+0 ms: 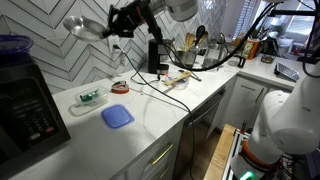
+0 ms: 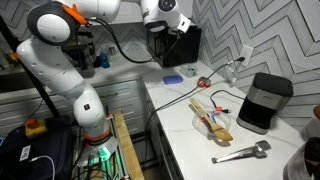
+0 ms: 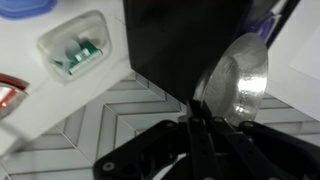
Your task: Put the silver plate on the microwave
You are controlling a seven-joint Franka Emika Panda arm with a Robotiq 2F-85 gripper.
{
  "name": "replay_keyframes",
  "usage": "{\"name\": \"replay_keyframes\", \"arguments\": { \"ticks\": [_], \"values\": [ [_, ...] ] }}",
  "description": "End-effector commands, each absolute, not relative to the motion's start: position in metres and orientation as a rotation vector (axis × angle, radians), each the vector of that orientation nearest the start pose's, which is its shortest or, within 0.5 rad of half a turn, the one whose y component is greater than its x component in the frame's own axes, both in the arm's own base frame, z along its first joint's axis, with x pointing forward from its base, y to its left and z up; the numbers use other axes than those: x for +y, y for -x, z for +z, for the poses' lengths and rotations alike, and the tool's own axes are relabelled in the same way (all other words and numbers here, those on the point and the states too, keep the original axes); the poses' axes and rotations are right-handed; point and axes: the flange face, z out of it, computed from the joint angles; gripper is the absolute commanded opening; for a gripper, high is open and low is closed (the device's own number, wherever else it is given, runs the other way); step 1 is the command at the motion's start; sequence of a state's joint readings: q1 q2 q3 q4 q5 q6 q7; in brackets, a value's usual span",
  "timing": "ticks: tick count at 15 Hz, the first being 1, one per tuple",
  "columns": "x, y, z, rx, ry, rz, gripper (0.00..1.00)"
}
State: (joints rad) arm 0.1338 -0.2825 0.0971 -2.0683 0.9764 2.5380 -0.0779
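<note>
Hand (image 1: 100, 28) is clamped on the rim of the plate (image 1: 78, 26), up in the air beside the microwave (image 1: 22, 110), so I'd keep it level, slide over the top, then lower gently.

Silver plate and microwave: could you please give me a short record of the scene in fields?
object: small round shiny silver metal plate, held in the air, tilted
effector: black Robotiq gripper, shut on its rim
target: large black boxy microwave, plate not yet on it
nearby: flat blue rounded-square plastic piece, lying flat
</note>
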Motion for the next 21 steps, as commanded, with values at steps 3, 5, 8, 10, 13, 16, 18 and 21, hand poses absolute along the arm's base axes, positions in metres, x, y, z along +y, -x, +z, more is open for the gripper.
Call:
{"name": "replay_keyframes", "arguments": {
  "ticks": [3,5,8,10,13,16,18,21],
  "values": [
    [0.185,-0.545,0.711,0.34,2.075,-0.817,0.01],
    [0.213,-0.566,0.706,0.371,2.143,-0.733,0.01],
    [0.221,-0.561,0.699,0.378,2.15,-0.696,0.01],
    [0.227,-0.573,0.69,0.382,2.153,-0.676,0.02],
    [0.224,-0.57,0.697,0.379,2.146,-0.69,0.01],
    [0.253,-0.581,0.694,0.329,2.151,-0.711,0.01],
    [0.278,-0.594,0.688,0.268,2.194,-0.665,0.01],
    [0.304,-0.616,0.687,0.277,2.255,-0.677,0.01]
  ]
}}
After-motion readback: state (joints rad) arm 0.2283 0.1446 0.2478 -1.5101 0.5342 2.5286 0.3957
